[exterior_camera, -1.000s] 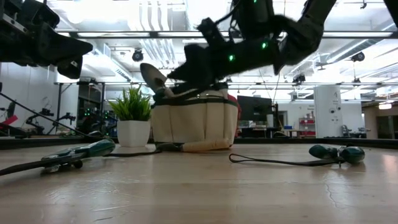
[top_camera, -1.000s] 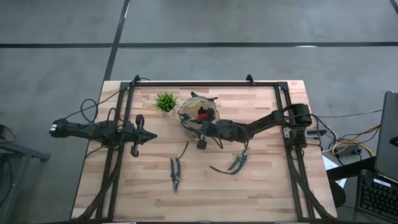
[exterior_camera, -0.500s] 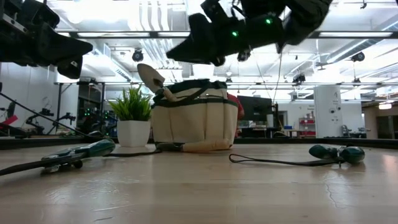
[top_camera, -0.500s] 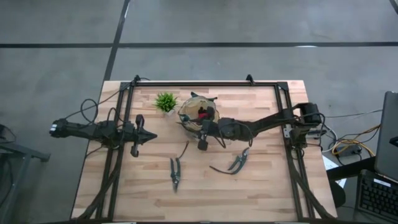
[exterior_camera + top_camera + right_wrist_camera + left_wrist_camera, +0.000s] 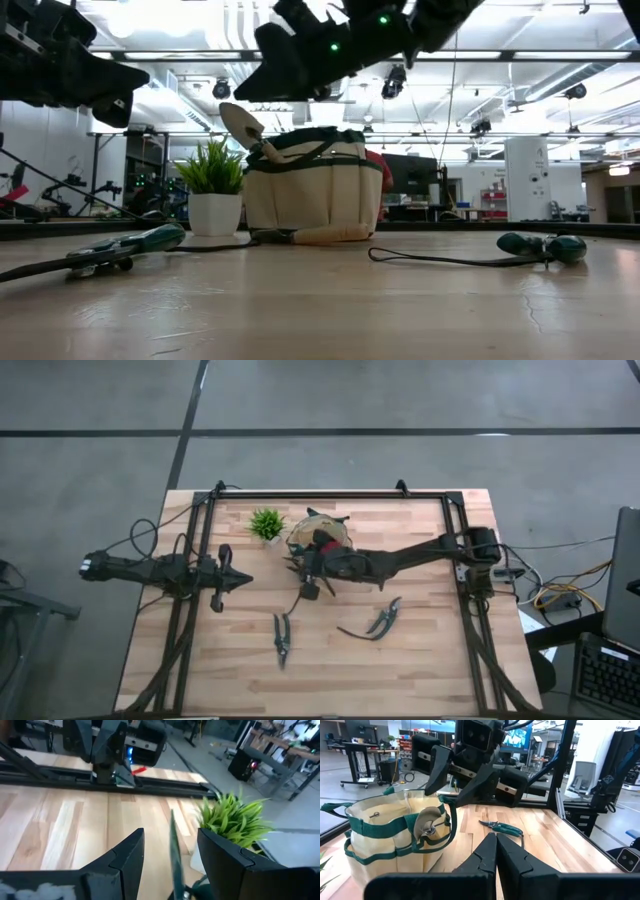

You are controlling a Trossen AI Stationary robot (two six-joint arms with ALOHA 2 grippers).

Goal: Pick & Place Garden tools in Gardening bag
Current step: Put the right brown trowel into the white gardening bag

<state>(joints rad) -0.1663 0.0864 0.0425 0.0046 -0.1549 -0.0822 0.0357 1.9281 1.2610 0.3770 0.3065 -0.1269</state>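
Note:
The tan gardening bag (image 5: 315, 195) with dark green trim stands mid-table next to the potted plant (image 5: 213, 190). A trowel (image 5: 245, 125) sticks up out of the bag's side pocket, blade up. Two pruning shears (image 5: 282, 637) (image 5: 380, 620) lie flat on the wood nearer the front edge. A tan-handled tool (image 5: 322, 236) lies at the bag's foot. My right gripper (image 5: 296, 567) hovers open above the bag's plant-side rim, holding nothing. A thin dark edge (image 5: 174, 851) shows below, between its fingers. My left gripper (image 5: 496, 855) waits shut at the table's left, level and empty.
A black frame (image 5: 330, 493) runs along the table's far and side edges. Bare wood lies between the two shears and along the near edge. A small red item (image 5: 375, 160) shows at the bag's far side.
My right gripper has risen from the bag's top rim and gone toward the table's left edge, now clear above the bag near the trowel. The bag and the tools have stayed where they were.

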